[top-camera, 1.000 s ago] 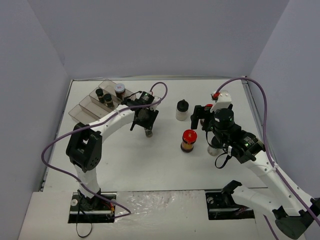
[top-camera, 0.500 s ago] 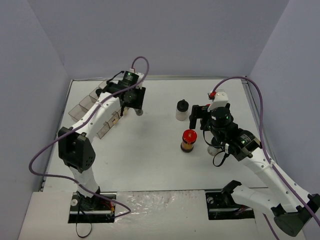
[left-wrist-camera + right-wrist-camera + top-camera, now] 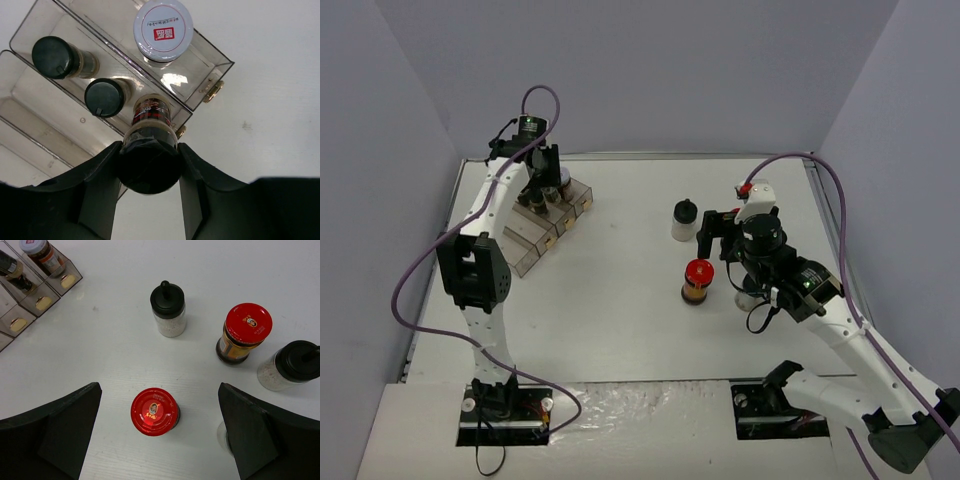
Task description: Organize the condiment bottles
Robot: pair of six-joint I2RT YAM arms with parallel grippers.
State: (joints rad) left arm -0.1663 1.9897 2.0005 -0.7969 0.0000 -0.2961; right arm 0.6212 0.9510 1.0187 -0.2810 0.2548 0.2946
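Note:
My left gripper (image 3: 149, 172) is shut on the black cap of a condiment bottle (image 3: 151, 120) with a red-and-black label. It hangs over the back right part of the clear compartment tray (image 3: 210, 75). In the top view that gripper (image 3: 542, 182) is over the tray (image 3: 520, 250) at the back left. Inside the tray stand two black-capped bottles (image 3: 57, 57) (image 3: 104, 97) and a white-lidded one (image 3: 163, 27). My right gripper (image 3: 159, 407) is open, high above a red-lidded jar (image 3: 154, 411) (image 3: 697, 280), with nothing between its fingers.
Around the right gripper (image 3: 720, 240) stand a black-knobbed bottle of white grains (image 3: 168, 310) (image 3: 685, 220), a second red-lidded jar (image 3: 246, 332) and another black-capped bottle (image 3: 294, 365). One more clear bottle (image 3: 748, 296) shows partly behind the right arm.
The left arm has swung back and to the left with the black-capped bottle, from the middle of the table to over the tray. The right arm has barely moved.

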